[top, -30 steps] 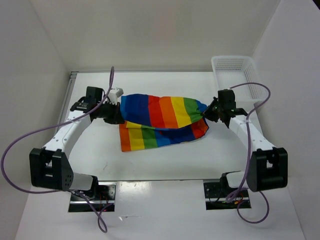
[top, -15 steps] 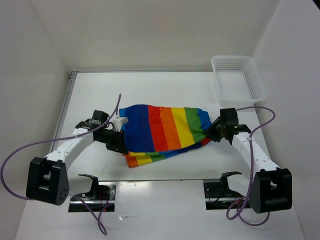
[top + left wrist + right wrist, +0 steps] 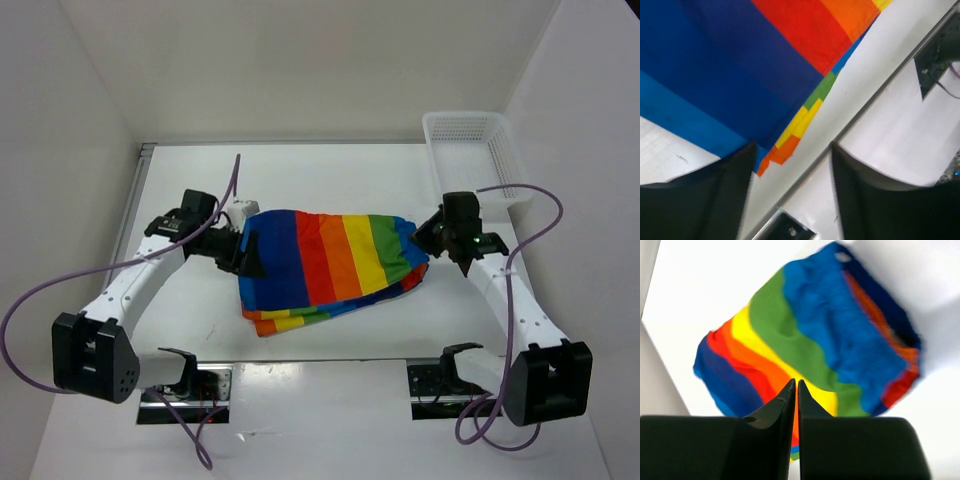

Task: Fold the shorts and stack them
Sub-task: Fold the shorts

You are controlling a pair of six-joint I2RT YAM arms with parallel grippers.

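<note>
The rainbow-striped shorts (image 3: 330,265) lie folded in layers on the white table, blue end to the left, green and blue end to the right. My left gripper (image 3: 250,255) stands open at their left edge; in the left wrist view its gripper (image 3: 792,145) holds nothing, with the shorts (image 3: 740,75) lying beyond the fingers. My right gripper (image 3: 432,240) hovers just off the right end. In the right wrist view its gripper (image 3: 795,381) has its fingers pressed together and empty, above the shorts (image 3: 805,340).
A white mesh basket (image 3: 475,150) stands at the back right, behind the right arm. Purple cables loop from both arms. The table's near edge and the arm mounts (image 3: 185,385) lie just in front of the shorts.
The top layer of the shorts was drawn over the lower one toward the near edge. My left gripper opened and let go. My right gripper released the fabric and lifted off slightly.
</note>
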